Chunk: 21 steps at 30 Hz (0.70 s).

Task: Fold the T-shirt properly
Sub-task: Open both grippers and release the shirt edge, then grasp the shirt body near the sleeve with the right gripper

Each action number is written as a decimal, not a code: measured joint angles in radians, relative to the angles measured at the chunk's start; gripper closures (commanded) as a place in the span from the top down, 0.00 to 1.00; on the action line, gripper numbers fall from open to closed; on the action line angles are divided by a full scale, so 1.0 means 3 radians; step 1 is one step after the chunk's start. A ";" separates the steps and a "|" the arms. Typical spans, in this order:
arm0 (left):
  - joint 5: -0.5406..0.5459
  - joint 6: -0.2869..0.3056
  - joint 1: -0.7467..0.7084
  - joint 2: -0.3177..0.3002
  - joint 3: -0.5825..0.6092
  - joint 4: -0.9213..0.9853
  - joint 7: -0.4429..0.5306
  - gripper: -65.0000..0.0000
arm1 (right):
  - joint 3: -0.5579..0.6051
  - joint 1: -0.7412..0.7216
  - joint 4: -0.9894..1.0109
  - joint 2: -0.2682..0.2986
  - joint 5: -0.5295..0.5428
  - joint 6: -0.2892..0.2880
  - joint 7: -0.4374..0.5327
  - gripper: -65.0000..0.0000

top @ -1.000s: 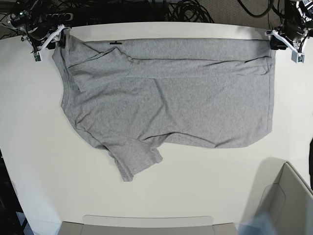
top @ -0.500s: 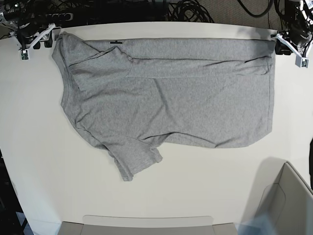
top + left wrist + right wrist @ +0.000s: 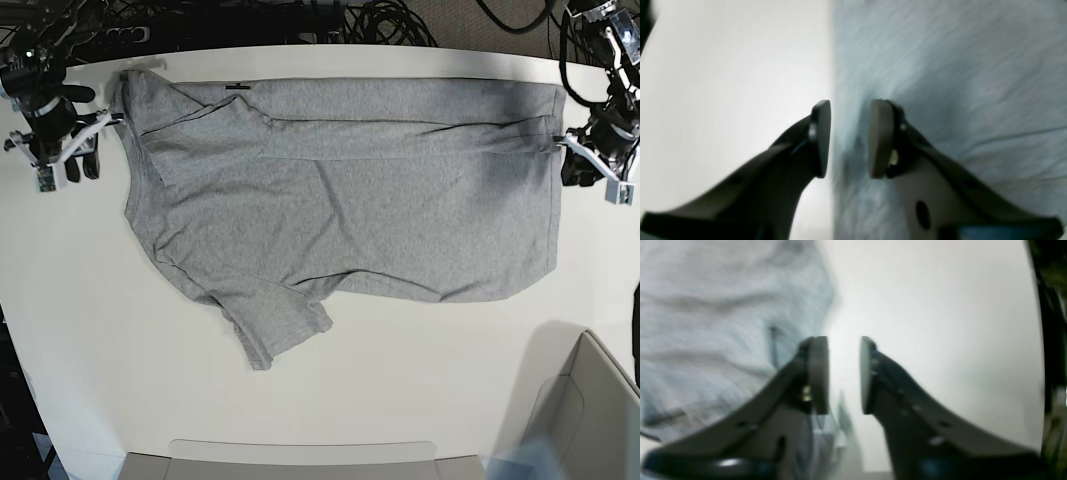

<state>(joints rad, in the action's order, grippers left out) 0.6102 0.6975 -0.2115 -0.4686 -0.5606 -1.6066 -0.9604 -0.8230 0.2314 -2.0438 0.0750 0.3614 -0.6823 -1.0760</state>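
Step in hand: we judge the far edge of the T-shirt [image 3: 360, 200] folded over, the rest unfolded.
T-shirt: flat mid-table [image 3: 400, 380], a sleeve poking out toward seven o'clock.
Left jaws [image 3: 850, 140]: parted, empty, above the edge at two o'clock.
Right jaws [image 3: 844, 375]: parted, empty, beside the edge at ten o'clock.
Next move: we should probably grip both sides and fold again, tucking that sleeve.
Around: grey bin [image 3: 575, 420] at five o'clock, cables [image 3: 385, 20] at twelve; neither blocks us.
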 measured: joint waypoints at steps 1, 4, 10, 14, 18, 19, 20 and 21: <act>-0.0004 -0.0001 0.0084 -0.0001 0.0100 0.0008 0.0001 0.13 | 0.0175 -0.0080 0.0005 0.0025 -0.0088 0.0000 0.0019 0.10; -0.0013 -0.0389 0.0304 0.0001 0.0423 0.0022 -0.0010 0.03 | 0.0809 -0.0394 0.0088 0.0018 -0.0593 0.0000 -0.0013 0.04; 0.0005 -0.1342 0.0776 0.0017 0.1288 0.0034 -0.0014 0.00 | 0.1764 -0.1342 0.1138 0.0018 -0.1312 0.0004 0.0089 0.03; 0.0055 -0.1546 0.0908 0.0160 0.1394 0.0094 0.0017 0.00 | 0.1928 -0.1840 0.2154 -0.0003 -0.1390 0.0010 0.0374 0.03; -0.0004 -0.1611 0.0891 0.0254 0.1373 0.0275 -0.0017 0.00 | 0.1963 -0.2037 0.3009 -0.0050 -0.1392 0.0242 0.0832 0.03; -0.0003 -0.1614 0.0889 0.0271 0.1373 0.0314 -0.0018 0.00 | 0.1970 -0.2040 0.3184 -0.0051 -0.1395 0.0318 0.0950 0.03; -0.0010 -0.1614 0.0881 0.0278 0.1373 0.0343 -0.0013 0.00 | 0.1968 -0.2028 0.3320 -0.0050 -0.1471 0.0371 0.1007 0.03; -0.0004 -0.1606 0.0882 0.0278 0.1373 0.0376 -0.0010 0.00 | 0.1957 -0.2017 0.3429 -0.0043 -0.1471 0.0412 0.1207 0.03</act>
<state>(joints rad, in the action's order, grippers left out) 0.6090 0.2157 0.0532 -0.3851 -0.1486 -1.4937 -0.9634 -0.2359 -0.3737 -1.0149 0.0620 -0.0799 -0.5587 -0.7139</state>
